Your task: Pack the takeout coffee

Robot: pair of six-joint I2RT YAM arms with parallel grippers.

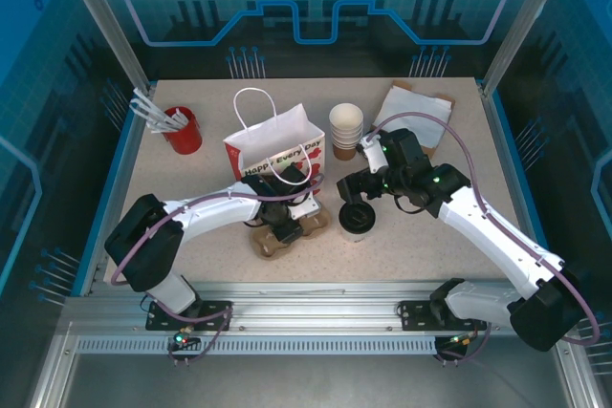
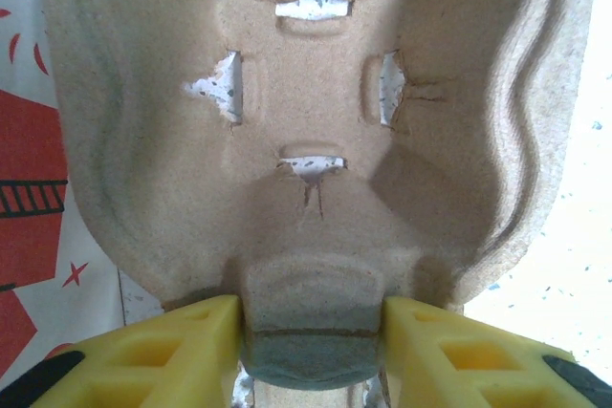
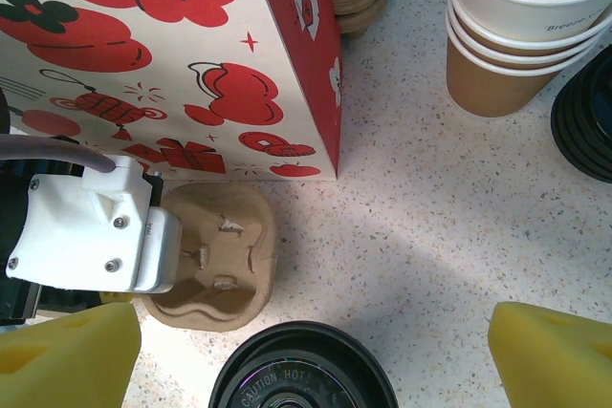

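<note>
Coffee (image 1: 357,220) framed by right gripper (image 3: 308,358), fingers (image 3: 67,355) spread wide, carrier (image 2: 306,121) ridge between opening left gripper's fingers, bag (image 1: 273,145) stood just behind

Left: stretched from the near-left base toward table centre, white forearm low; opening the yellow-fingered left gripper (image 1: 285,228) (image 2: 311,351), pads (image 2: 191,351) on both sides of a ridge on a moulded brown pulp carrier (image 2: 306,93). Right: bent inward from the near-right base, wrist angled down; holding the yellow-fingered right gripper (image 1: 357,196) (image 3: 306,360) spread wide.
</note>
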